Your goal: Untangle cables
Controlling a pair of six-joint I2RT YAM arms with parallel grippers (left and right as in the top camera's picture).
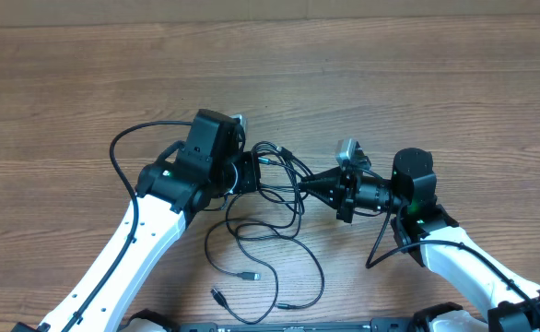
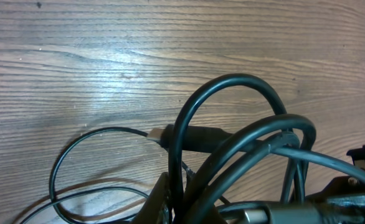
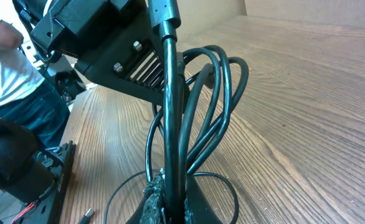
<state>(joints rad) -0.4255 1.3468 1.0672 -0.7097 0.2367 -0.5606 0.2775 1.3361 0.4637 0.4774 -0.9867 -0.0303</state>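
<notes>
Overhead view. The cables (image 1: 279, 173) form a knot of thin black loops near the centre of the wooden table (image 1: 390, 83), lifted between the two arms. The left gripper (image 1: 250, 173) stands at 9 o'clock of the knot, its jaws clenched on the bundle. The right gripper (image 1: 309, 184) stands at 3 o'clock, pointing toward 9 o'clock, its jaws likewise clamped on the cords. From the knot, slack loops trail toward 6 o'clock and lie flat on the wood, and three plug ends (image 1: 249, 276) rest there, apart from one another.

Left wrist view. Several cords arch upward close to the lens, and a dark connector (image 2: 192, 137) lies behind them with a thin cord curving away toward 9 o'clock.

Right wrist view. The cords rise from the closed fingers (image 3: 154, 199) toward 12 o'clock, fanning into loops at 1 o'clock.
</notes>
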